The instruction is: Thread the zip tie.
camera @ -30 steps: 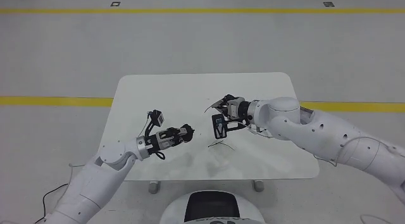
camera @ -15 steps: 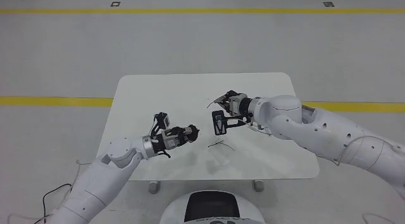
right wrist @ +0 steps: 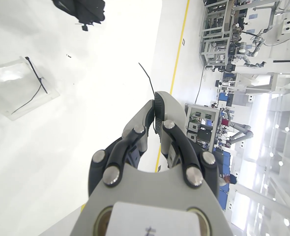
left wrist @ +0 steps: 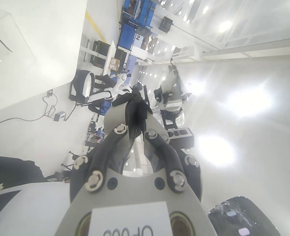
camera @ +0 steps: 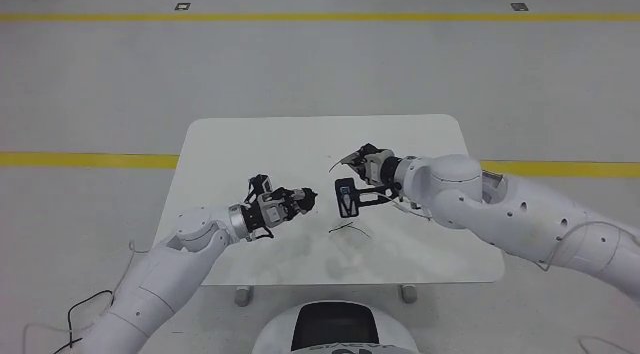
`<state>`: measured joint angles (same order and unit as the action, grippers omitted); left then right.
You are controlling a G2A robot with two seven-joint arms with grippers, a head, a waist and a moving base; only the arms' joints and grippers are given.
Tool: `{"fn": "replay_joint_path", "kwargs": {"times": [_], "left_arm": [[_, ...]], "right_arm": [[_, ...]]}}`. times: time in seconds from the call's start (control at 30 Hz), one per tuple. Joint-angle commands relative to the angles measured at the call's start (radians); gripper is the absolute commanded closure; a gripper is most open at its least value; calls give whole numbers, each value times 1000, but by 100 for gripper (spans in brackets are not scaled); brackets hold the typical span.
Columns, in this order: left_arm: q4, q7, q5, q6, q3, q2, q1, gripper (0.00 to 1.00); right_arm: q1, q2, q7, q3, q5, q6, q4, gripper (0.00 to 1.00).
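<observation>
Black zip tie [right wrist: 148, 77] juts from your right gripper [right wrist: 154, 101], which is clamped on it, while your left gripper [camera: 306, 197], fingers pressed together, has swung in near that right gripper, setting up the threading.

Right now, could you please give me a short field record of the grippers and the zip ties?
right gripper: shut on held tie, above the table
held tie: thin tail sticks out past the fingertips, its end free in the air
left gripper: shut, facing the right gripper and apart from it; a small dark bit at its tip, cannot tell what
spare tie: lies across a clear sheet on the table, untouched
threading: not yet done
</observation>
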<state>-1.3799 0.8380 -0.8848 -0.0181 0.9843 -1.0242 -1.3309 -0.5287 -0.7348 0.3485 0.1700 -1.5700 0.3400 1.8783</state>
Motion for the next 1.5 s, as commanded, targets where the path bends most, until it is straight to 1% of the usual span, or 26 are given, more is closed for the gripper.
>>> {"fn": "replay_joint_path", "kwargs": {"times": [0.0, 0.13, 0.2, 0.4, 0.43, 0.53, 0.7, 0.8, 0.93, 1.0, 1.03, 1.23, 1.3, 1.37, 1.47], "left_arm": [[5, 5, -6, -5, -2, -2, 8, 100], [12, 8, -5, -21, -10, -6, 23, 100], [9, 1, 31, -9, -12, -5, 33, 100], [9, 1, 31, -9, -12, -5, 33, 100], [6, -12, 32, -12, -15, -6, 32, 100], [1, -24, 18, -34, -17, -9, 40, 100], [18, -23, -36, -103, -19, -14, 59, 100], [30, -13, -65, -134, -20, -18, 71, 100], [46, -5, -82, -173, -22, -20, 92, 100], [50, -7, -78, -172, -22, -21, 100, 100], [47, -8, -55, -149, -23, -21, 103, 100], [47, -8, -55, -149, -23, -21, 103, 100], [42, -30, -58, -162, -24, -22, 101, 100], [44, -20, -74, -178, -17, -21, 103, 100], [51, 7, -79, -202, -8, -18, 109, 100]], "right_arm": [[-4, 2, 13, 0, 0, 0, 8, 100], [-12, 3, 38, 0, 0, 0, 24, 100], [-11, 3, 43, 0, 0, 0, 27, 100], [-11, 3, 43, 0, 0, 0, 27, 100], [-11, 3, 43, 0, 0, 0, 27, 100], [-15, 0, 47, 0, 0, 0, 30, 100], [-14, -4, 78, 0, 0, 0, 53, 100], [-17, -4, 96, 0, 0, 0, 68, 100], [-23, -4, 110, 0, 0, 0, 83, 100], [-26, -5, 109, 0, 0, 0, 86, 100], [-26, -5, 112, 0, 0, 0, 86, 100], [-26, -5, 112, 0, 0, 0, 86, 100], [-26, -5, 112, 0, 0, 0, 86, 100], [-33, -6, 103, 3, 0, 0, 80, 100], [-28, -8, 128, 0, 0, 0, 82, 100]]}}
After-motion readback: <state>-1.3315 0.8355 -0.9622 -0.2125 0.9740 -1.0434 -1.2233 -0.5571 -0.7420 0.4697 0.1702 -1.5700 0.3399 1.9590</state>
